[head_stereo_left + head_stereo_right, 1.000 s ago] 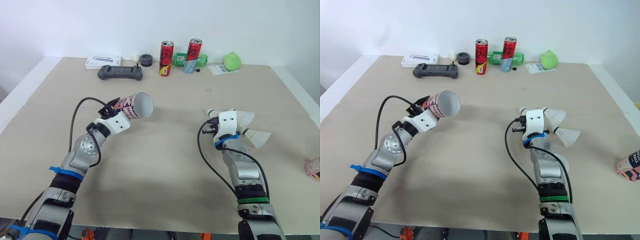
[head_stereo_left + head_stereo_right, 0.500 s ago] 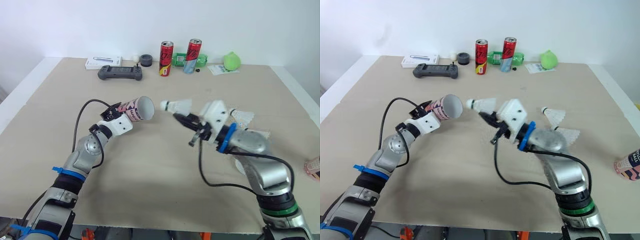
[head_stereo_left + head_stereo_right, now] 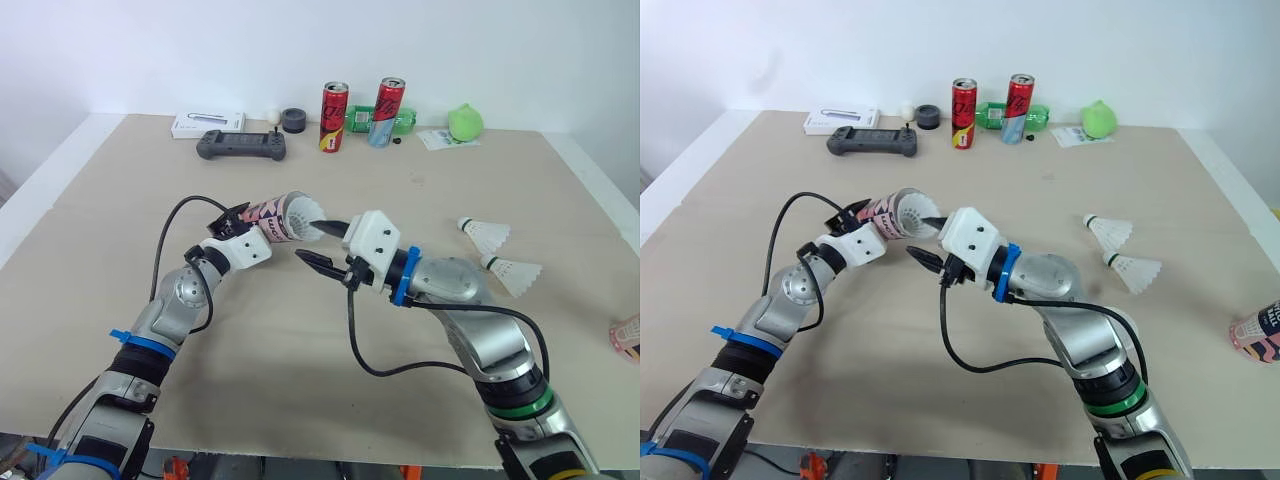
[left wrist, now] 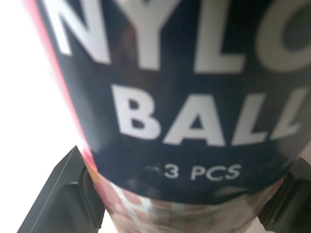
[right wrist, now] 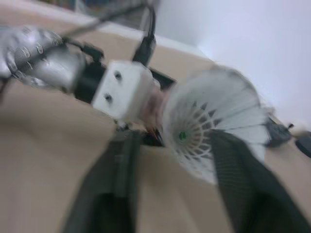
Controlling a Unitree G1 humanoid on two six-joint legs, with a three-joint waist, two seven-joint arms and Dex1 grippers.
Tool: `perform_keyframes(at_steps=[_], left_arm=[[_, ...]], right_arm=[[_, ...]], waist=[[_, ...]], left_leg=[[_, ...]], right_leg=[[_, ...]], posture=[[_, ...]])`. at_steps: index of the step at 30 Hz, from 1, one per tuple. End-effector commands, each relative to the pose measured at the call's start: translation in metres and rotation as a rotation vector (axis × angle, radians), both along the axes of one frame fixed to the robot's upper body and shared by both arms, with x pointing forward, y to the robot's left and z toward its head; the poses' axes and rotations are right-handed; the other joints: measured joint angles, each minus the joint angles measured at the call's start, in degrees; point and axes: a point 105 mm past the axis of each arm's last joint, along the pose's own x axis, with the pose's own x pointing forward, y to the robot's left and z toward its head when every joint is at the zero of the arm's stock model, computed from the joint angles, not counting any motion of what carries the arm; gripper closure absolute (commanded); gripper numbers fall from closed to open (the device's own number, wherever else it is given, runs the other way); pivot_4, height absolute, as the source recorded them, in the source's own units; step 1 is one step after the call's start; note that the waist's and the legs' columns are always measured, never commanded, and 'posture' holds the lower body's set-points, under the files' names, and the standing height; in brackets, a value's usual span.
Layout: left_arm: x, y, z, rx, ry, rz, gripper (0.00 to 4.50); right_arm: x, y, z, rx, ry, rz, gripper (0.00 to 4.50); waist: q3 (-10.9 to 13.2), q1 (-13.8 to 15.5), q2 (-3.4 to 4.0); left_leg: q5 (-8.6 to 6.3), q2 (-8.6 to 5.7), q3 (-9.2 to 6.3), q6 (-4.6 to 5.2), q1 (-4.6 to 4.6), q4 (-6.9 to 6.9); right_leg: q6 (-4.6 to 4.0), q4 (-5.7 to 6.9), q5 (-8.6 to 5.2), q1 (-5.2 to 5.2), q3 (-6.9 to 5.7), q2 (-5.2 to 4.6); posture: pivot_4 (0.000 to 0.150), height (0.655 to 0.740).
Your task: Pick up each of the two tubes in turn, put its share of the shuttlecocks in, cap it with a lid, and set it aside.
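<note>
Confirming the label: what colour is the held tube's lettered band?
The tube has a dark navy band with white lettering; clearest in the left wrist view.

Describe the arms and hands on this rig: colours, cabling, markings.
The left arm and right arm are silver-grey metal with black lower sections. The left hand and right hand each have two black fingers on a white boxy housing, with a black cable looping back. The left arm has a blue band; the right has a blue wrist ring and a green ring.

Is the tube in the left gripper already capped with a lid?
No, the tube held by the left gripper has an open mouth with a shuttlecock poking out of it.
</note>
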Motion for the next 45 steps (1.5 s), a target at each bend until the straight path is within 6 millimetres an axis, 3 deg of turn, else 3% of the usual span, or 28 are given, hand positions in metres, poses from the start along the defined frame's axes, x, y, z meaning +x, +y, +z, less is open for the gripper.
perform_keyframes(at_steps=[1,5,8,12,17,22,30,33,39,42,45], left_arm=[[-0.001,-0.004,0.016,0.001,-0.060,-0.015,1.25],[-0.002,-0.002,0.016,0.000,-0.058,-0.011,1.25],[-0.002,-0.002,0.016,-0.001,-0.056,-0.015,1.25],[-0.001,-0.005,0.014,0.020,-0.053,-0.037,1.25],[0.001,-0.014,0.015,0.059,-0.066,-0.076,1.25],[0.002,-0.019,0.014,0.053,-0.060,-0.092,1.25],[0.001,-0.017,0.013,0.043,-0.057,-0.090,1.25],[0.000,-0.014,0.013,0.044,-0.058,-0.082,1.25],[-0.001,-0.012,0.013,0.047,-0.059,-0.075,1.25],[0.000,-0.013,0.013,0.053,-0.059,-0.073,1.25],[0.002,-0.014,0.012,0.071,-0.050,-0.068,1.25]], right_arm=[[0.005,-0.033,0.026,0.159,-0.029,-0.149,0.14],[0.028,-0.118,0.021,0.262,-0.043,-0.593,0.14],[0.021,-0.177,0.008,0.306,-0.029,-0.838,0.14],[-0.003,-0.226,-0.017,0.333,0.054,-1.010,0.14],[-0.032,-0.260,-0.042,0.322,0.151,-1.162,0.14],[-0.030,-0.257,-0.067,0.312,0.263,-1.152,0.14],[0.003,-0.254,-0.079,0.308,0.288,-1.108,0.14],[0.008,-0.254,-0.078,0.313,0.281,-1.102,1.40],[0.010,-0.264,-0.080,0.316,0.271,-1.151,4.39],[-0.007,-0.266,-0.061,0.333,0.248,-1.067,4.39],[-0.022,-0.243,-0.033,0.332,0.218,-0.871,4.39]], waist=[[0.0,0.0,0.00],[0.0,0.3,-0.01],[0.0,0.4,-0.02],[0.0,0.2,-0.01],[0.0,-0.2,0.05],[0.0,-0.2,0.07],[0.0,0.0,0.08],[0.0,0.0,0.10],[0.0,0.0,0.10],[0.0,0.0,0.12],[0.0,0.1,0.18]], left_leg=[[0.00,0.00,0.01,0.00,0.00,0.03],[0.00,-0.02,0.00,0.00,-0.01,0.07],[0.00,-0.04,0.00,0.00,-0.03,0.05],[0.00,-0.06,0.01,0.01,0.01,-0.14],[0.00,-0.03,0.10,0.01,0.12,-0.19],[0.11,-0.01,0.16,0.18,0.22,-0.16],[0.19,-0.01,0.19,0.24,0.20,-0.16],[0.18,-0.03,0.16,0.23,0.11,-0.22],[0.17,-0.07,0.13,0.23,0.09,-0.28],[0.17,-0.07,0.13,0.23,0.12,-0.27],[0.17,-0.11,0.12,0.23,0.08,-0.28]], right_leg=[[-0.01,0.00,0.01,0.01,0.00,0.00],[-0.02,0.00,0.02,0.03,0.00,-0.02],[-0.01,0.00,0.01,0.03,0.01,-0.04],[-0.06,0.00,0.00,0.00,0.05,-0.05],[0.01,0.00,-0.09,0.00,0.08,-0.03],[0.12,0.00,0.04,0.04,0.10,-0.02],[0.10,0.00,0.13,0.03,0.11,-0.02],[0.11,-0.01,0.05,0.01,0.12,-0.03],[0.12,-0.02,0.00,0.01,0.13,-0.04],[0.13,-0.01,0.02,0.02,0.13,-0.04],[0.15,-0.02,-0.02,0.02,0.14,-0.07]], posture=[[0.150,0.7400],[0.150,0.7400],[0.150,0.7400],[0.150,0.7400],[0.150,0.7400],[0.150,0.7400],[0.150,0.7400],[0.150,0.7400],[0.150,0.7400],[0.150,0.7400],[0.150,0.7400]])
